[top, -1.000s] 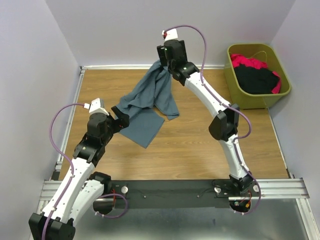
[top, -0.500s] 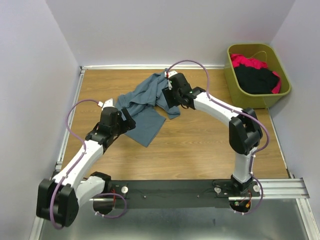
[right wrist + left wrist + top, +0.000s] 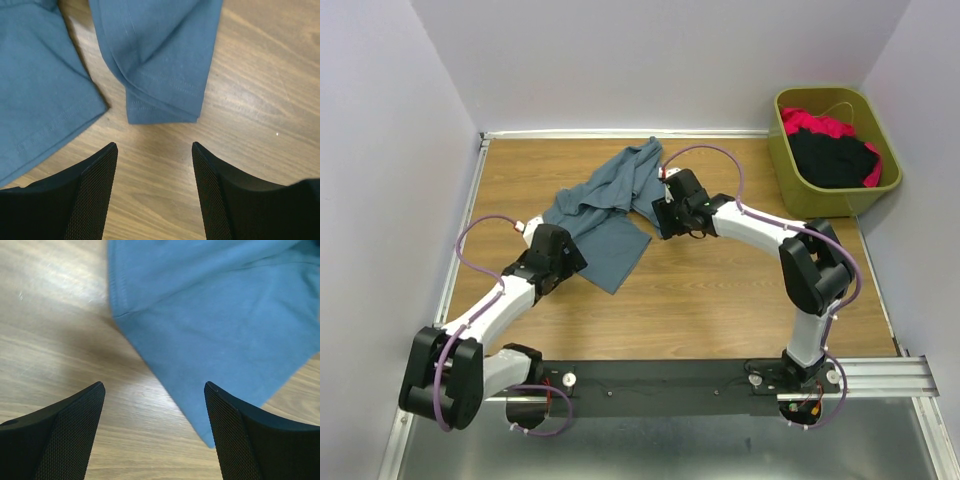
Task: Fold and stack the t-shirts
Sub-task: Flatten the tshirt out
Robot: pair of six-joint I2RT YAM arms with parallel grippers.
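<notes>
A slate-blue t-shirt [image 3: 608, 212] lies crumpled on the wooden table, left of centre. My left gripper [image 3: 563, 252] is open and empty, low over the table at the shirt's near-left edge; its wrist view shows the blue cloth [image 3: 220, 315] ahead, past the fingertips. My right gripper [image 3: 665, 218] is open and empty at the shirt's right side; its wrist view shows a folded sleeve end [image 3: 165, 75] just beyond the fingertips. A black t-shirt [image 3: 832, 160] and a red-pink t-shirt [image 3: 812, 124] lie in the bin.
An olive-green plastic bin [image 3: 788, 172] stands at the back right corner against the wall. Lilac walls close the table at the back and both sides. A metal rail [image 3: 670, 378] runs along the near edge.
My right gripper came down from high at the back, let go of the shirt and now sits open beside it. The shirt dropped flat. My left gripper came down, open, near the cloth.
</notes>
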